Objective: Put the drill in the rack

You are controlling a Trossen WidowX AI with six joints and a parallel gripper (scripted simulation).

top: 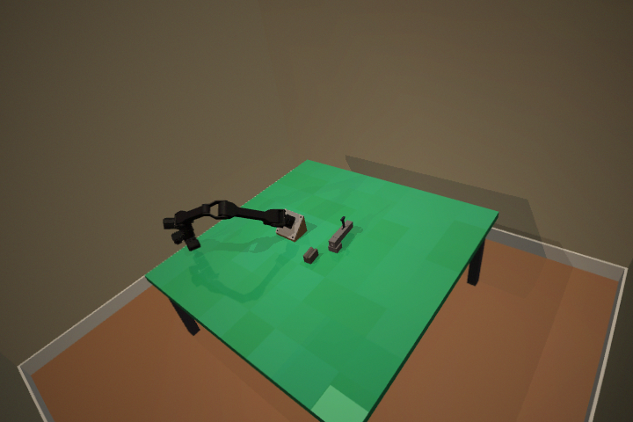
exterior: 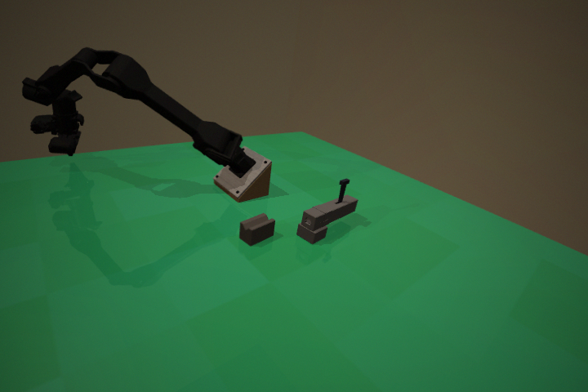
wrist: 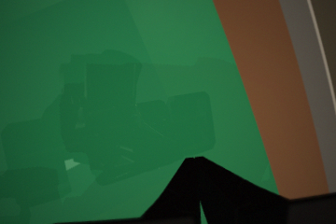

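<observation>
- The black arm reaches out from its slanted base (exterior: 248,182) and stretches left over the left part of the green table (exterior: 396,286).
- Its gripper (exterior: 64,144) hangs low over the table, pointing down, far from all the little parts.
- The two fingers are pressed tight together with nothing between them. In the wrist view they look like one dark point (wrist: 198,187) over the green top.
- I think they are closed like this so they can poke the key down like one blunt finger.
- The long brown block (exterior: 327,212) sits near the middle of the table, well apart from the gripper.
- A thin black stick with a small flat top (exterior: 343,189) stands up out of that block. It may be the key or the stuck drill. It is too small to tell which.
- The small notched rack (exterior: 256,229) sits just beside the block. Its groove faces up so the drill can lie in it.
- Nothing lies in the rack, so I think the job has hardly begun.
</observation>
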